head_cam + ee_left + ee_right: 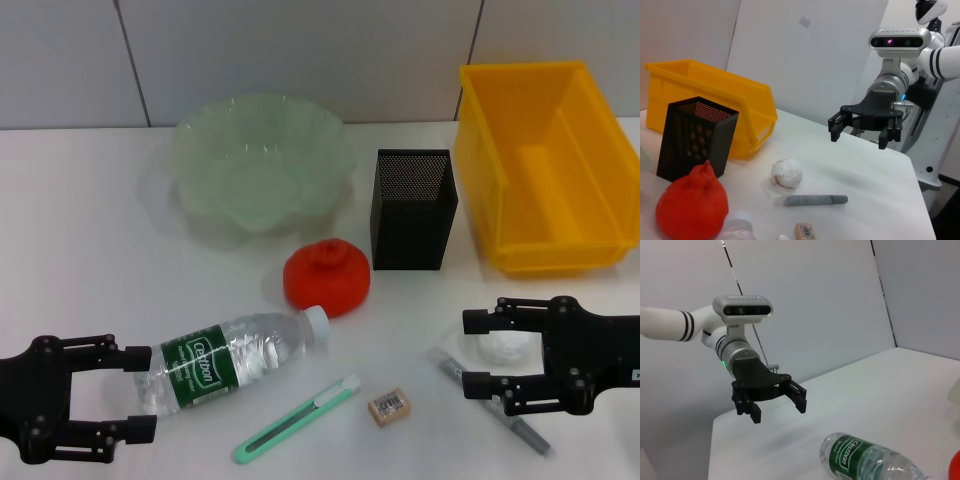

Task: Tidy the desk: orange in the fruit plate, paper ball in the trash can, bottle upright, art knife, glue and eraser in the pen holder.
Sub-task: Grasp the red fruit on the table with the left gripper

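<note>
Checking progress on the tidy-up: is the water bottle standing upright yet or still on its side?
Still on its side. The bottle lies flat on the table, its white cap toward the orange; the open left gripper is above its base.

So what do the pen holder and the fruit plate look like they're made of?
Pen holder: likely black metal mesh, matte; fine perforations show light through its walls. Fruit plate: pale green translucent plastic or glass, glossy, with a scalloped rim; which one is unclear.
</note>
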Robot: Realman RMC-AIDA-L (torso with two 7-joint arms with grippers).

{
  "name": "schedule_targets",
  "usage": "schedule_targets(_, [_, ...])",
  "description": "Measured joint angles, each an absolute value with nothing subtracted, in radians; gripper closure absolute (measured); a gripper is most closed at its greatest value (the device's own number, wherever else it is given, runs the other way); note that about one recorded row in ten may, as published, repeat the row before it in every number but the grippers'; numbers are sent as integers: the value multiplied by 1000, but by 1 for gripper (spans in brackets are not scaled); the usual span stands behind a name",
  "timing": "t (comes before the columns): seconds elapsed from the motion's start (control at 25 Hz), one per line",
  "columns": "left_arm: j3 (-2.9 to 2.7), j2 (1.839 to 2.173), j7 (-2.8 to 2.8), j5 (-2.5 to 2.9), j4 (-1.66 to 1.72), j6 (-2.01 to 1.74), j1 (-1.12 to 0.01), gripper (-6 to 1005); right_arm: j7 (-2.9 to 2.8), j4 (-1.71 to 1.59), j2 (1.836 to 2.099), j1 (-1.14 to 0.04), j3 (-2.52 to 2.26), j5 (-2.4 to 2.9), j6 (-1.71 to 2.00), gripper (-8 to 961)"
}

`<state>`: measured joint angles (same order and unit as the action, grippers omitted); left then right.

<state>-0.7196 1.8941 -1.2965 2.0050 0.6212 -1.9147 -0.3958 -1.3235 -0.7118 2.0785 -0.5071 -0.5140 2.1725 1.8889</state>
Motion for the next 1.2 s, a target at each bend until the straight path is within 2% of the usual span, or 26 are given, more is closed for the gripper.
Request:
schedule_targets(0.76, [-719, 1897, -1285, 1997, 624, -1911, -395, 190, -1323, -724, 2075, -480, -512, 2172, 1913, 178])
schedule_targets(0.88, [-716, 1917, -1284, 1996, 637, -1899, -412, 190, -1323, -742, 2073, -456, -511, 2172, 1919, 178])
schedule_targets(0.92, [-713, 1928, -1284, 1996, 644, -1884, -418, 190, -1319, -751, 2071, -441, -511, 2172, 1925, 178])
schedule_targets(0.96, [-707, 1953, -1284, 1996, 655, -1843, -436, 190, -1306, -760, 2066, -412, -510, 2172, 1944, 178])
schedule_targets(1.04, [-707, 1963, -1284, 1997, 656, -1818, -446, 190, -1299, -764, 2064, -396, -506, 2172, 1952, 178])
schedule_targets(1.08, [-712, 1987, -1286, 2001, 655, -1757, -473, 190, -1295, -772, 2059, -369, -495, 2172, 1960, 178])
schedule_targets(1.16, [-718, 2007, -1289, 2004, 650, -1698, -498, 190, -1295, -780, 2052, -344, -475, 2172, 1967, 178])
schedule_targets(1.2, [-718, 2007, -1289, 2004, 650, -1698, -498, 190, -1295, -780, 2052, -344, -475, 2172, 1967, 178])
